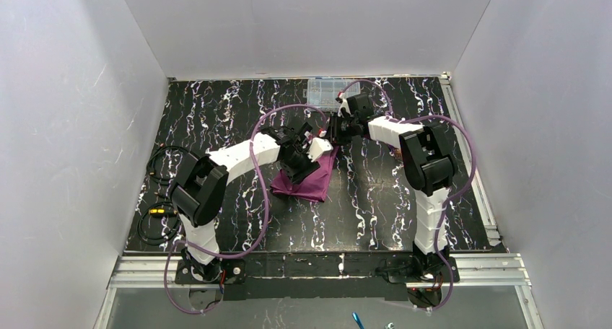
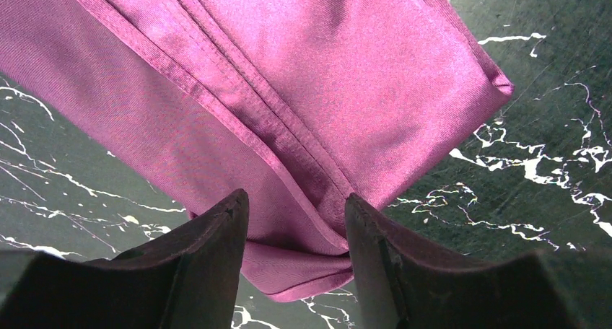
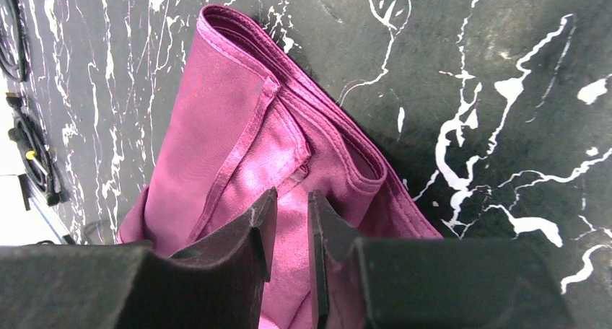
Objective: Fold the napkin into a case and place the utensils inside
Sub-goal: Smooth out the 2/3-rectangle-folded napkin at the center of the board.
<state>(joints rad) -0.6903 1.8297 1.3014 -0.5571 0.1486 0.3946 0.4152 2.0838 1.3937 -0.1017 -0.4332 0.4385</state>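
Note:
The plum-purple napkin [image 1: 309, 183] lies folded into a narrow layered strip on the black marbled table [image 1: 375, 199], hemmed edges running along its length. My left gripper [image 1: 298, 166] hovers low over it. In the left wrist view the napkin [image 2: 325, 76] has one folded corner lying between the jaws of the left gripper [image 2: 296, 199], which are open and not pinching it. My right gripper [image 1: 334, 138] is at the strip's far end. In the right wrist view the right gripper [image 3: 292, 195] stands just above the napkin [image 3: 238, 134], jaws open by a narrow gap. The utensils are out of view.
A clear plastic compartment box [image 1: 325, 92] sits at the back edge of the table. Black cables [image 1: 155, 199] lie at the left side, and the right wrist view also shows these cables [image 3: 29, 148]. White walls close in the table on three sides.

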